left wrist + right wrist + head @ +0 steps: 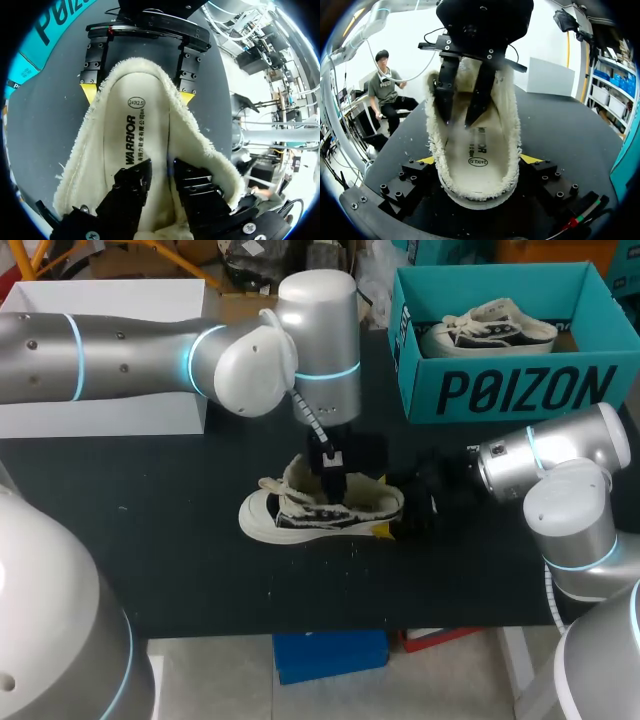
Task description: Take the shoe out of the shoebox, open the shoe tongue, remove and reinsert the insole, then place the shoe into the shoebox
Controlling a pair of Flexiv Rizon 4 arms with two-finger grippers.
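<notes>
**Left claw** [160,172]: it points down from above into the mouth of the shoe [290,515]. Its end rests on the insole [125,125], about midway along. The tips are in there, slightly apart, not pinching the insole.

**Right claw** [479,160]: it lies low over the table [150,540] and straddles the heel. One yellow tip presses against each side of the fleecy collar, so it pinches the shoe across the heel.

**Shoe:** cream with dark markings on its side and a fleece lining. It stands upright on its sole near the middle of the black table, toe toward my left and heel toward my right. The insole lies inside it, printed face up.

**Arms:** my left arm comes in from the left and reaches past the middle. My right arm comes in from the right, its wrist just beside the heel.

**Shoebox** [500,390]: teal and open at the top, it stands at the far right of the table, well apart from the held shoe. A second shoe [490,328] lies inside it.

**White box** [110,292]: at the far left, behind my left arm
</notes>
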